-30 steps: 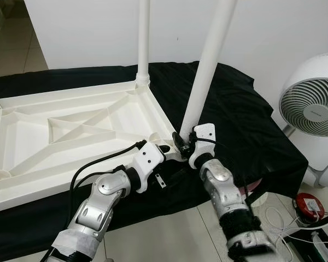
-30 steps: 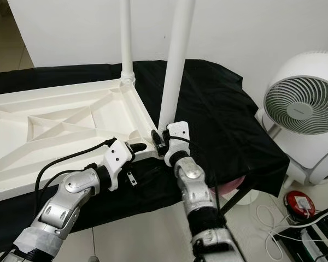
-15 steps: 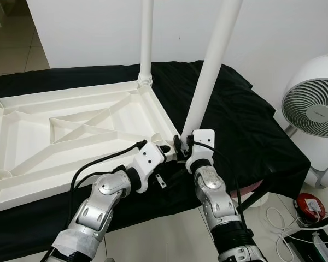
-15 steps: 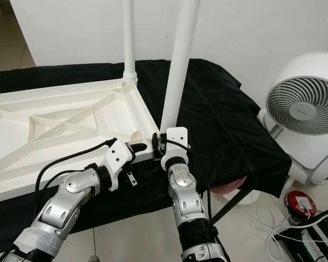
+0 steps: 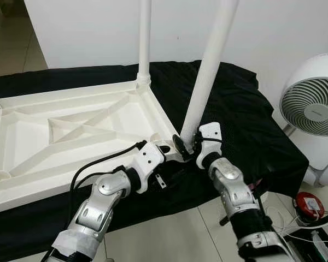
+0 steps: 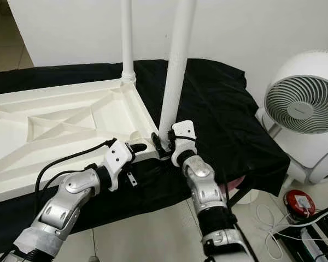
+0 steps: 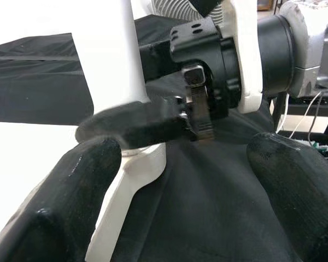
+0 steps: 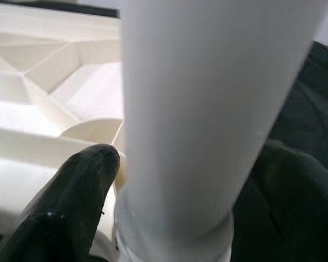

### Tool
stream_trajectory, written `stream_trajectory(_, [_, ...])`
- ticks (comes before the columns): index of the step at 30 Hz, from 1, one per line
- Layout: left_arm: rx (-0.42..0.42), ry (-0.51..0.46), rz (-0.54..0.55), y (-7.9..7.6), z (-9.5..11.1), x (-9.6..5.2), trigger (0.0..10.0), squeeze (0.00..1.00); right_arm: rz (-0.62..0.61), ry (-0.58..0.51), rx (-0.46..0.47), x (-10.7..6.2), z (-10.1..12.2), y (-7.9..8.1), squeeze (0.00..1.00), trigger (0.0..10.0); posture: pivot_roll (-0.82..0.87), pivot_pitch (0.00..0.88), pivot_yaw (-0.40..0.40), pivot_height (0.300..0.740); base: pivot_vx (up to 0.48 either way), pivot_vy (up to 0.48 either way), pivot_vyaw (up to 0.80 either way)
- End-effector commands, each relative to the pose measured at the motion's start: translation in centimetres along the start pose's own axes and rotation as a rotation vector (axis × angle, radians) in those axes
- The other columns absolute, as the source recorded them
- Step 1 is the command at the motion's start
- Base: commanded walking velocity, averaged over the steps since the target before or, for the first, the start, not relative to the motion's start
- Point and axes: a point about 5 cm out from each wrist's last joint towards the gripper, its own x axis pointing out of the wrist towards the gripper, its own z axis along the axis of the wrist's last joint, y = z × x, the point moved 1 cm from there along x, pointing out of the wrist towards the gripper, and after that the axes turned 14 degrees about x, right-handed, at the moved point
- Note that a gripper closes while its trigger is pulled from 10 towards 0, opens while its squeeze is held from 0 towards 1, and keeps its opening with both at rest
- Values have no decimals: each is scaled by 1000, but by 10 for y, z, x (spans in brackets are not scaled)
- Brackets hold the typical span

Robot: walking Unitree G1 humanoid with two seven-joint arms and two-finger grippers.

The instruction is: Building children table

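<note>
right hand (image 5: 187,146) pinching table leg (image 5: 206,76) base; left hand (image 5: 165,148) spread at tabletop (image 5: 71,128) corner

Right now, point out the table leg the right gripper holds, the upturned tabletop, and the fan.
table leg (image 5: 205,87), left eye view, middle of its white shaft.
upturned tabletop (image 5: 71,128), left eye view, ribbed underside.
fan (image 5: 310,108), left eye view, centre of its grille.

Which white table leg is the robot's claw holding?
The near leg, at the tabletop's front corner; the right claw grips its base. The far leg stands alone.
</note>
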Motion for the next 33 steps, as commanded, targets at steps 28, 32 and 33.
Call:
stream_trajectory(28, [13, 10, 35, 1, 3, 2, 10000, 0, 286, 144, -34, 12, -15, -4, 0, 10000, -1, 0, -50, 740, 0, 0, 0])
stream_trajectory(32, [14, 11, 35, 1, 3, 2, 10000, 0, 245, 135, -26, 13, -15, -8, 0, 10000, -1, 0, -51, 740, 0, 0, 0])
stream_trajectory(33, [15, 11, 35, 1, 3, 2, 10000, 0, 177, 137, -28, 14, -14, -12, 0, 10000, 1, 0, -53, 740, 0, 0, 0])
